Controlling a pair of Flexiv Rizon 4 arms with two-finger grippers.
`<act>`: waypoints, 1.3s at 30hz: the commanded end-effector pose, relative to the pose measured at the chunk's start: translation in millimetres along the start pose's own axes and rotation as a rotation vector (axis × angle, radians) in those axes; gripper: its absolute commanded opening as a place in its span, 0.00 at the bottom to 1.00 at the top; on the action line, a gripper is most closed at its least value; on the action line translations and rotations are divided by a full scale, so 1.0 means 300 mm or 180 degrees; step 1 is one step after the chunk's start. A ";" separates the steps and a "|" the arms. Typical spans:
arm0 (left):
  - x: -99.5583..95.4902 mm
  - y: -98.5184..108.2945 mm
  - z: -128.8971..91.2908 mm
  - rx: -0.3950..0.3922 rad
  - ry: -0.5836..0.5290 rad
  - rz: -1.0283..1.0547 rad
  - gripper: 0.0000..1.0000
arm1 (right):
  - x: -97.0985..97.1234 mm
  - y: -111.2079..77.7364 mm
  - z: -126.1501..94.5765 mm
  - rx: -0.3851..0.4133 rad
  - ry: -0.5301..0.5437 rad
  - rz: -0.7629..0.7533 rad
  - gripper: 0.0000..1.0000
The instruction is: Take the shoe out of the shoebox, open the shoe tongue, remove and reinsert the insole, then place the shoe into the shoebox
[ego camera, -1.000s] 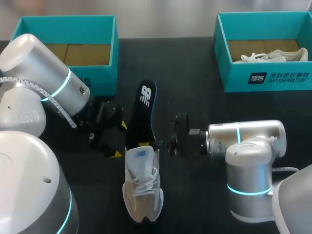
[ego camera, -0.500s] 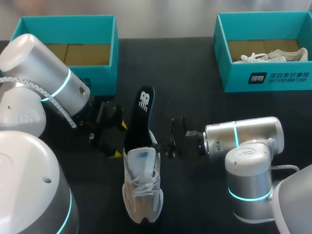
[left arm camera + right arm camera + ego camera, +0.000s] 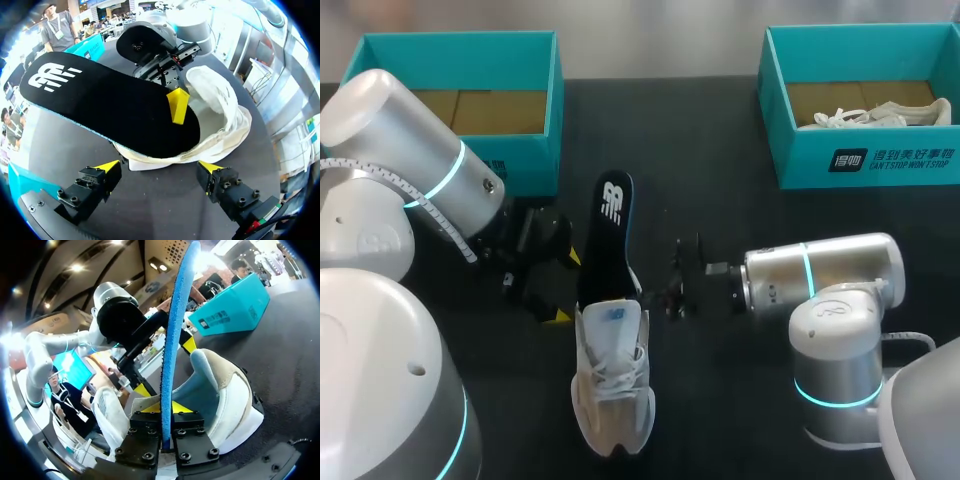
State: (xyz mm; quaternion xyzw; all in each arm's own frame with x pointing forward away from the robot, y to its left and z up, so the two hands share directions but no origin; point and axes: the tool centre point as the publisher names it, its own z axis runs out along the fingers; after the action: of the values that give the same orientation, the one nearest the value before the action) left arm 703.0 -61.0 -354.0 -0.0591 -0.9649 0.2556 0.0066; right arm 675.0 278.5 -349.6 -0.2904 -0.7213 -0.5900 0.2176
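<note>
Shoe (image 3: 612,375) lies outside the shoebox (image 3: 557,100); your right gripper (image 3: 161,422) pinches the insole (image 3: 608,235) (one end at the shoe's mouth), left gripper (image 3: 159,166) spread open. Seating it and reboxing seem left.

The head view looks down on the shoe (image 3: 610,400) from above. Both wrist views face it closely from opposite sides, sharing the insole (image 3: 100,100).

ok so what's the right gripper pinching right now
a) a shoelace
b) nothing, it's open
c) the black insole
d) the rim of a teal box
C: in the right wrist view the right gripper is shut on the black insole, which stands edge-on between its two fingers above the white shoe.
</note>
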 end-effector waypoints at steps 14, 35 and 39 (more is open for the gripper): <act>-0.001 0.001 0.002 0.0001 0.0001 0.0003 1.00 | 0.013 0.013 0.007 -0.0011 -0.0025 -0.0077 0.33; -0.001 0.001 0.002 0.0001 0.0001 0.0003 1.00 | 0.018 0.066 0.020 0.0067 -0.0043 -0.0241 0.39; -0.001 0.001 0.002 0.0001 0.0001 0.0003 1.00 | 0.020 0.078 0.023 0.0082 -0.0038 -0.0275 0.39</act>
State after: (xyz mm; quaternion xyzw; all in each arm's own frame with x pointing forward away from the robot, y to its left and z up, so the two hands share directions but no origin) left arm 703.0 -61.0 -354.0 -0.0591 -0.9649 0.2556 0.0066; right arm 683.7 285.4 -333.0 -0.2596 -0.7379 -0.5931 0.1906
